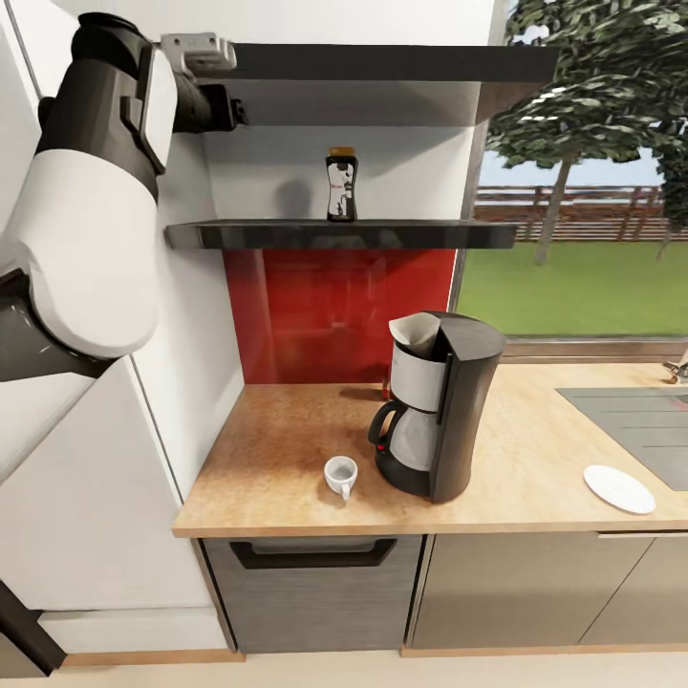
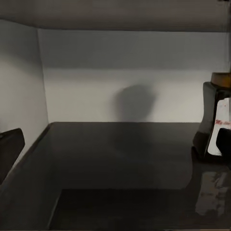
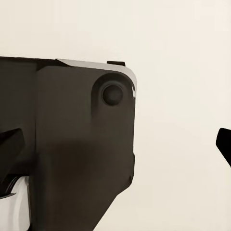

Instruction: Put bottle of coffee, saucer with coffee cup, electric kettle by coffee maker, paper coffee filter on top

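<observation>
Risk of toppling: bottle of coffee [image 1: 341,184] stands upright on kitchen shelf [image 1: 287,234]; left gripper [image 2: 115,144], jaws spread wide and empty, approaches off-centre; a finger could clip it.

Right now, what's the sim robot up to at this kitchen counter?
The left arm is raised to the glossy black wall shelf, its end effector open beside the small black coffee bottle with golden-brown cap, not gripping it. On the wood-grain countertop, the dark grey coffee maker already carries a white paper filter. The tiny white cup stands apart from the flat white saucer.
</observation>
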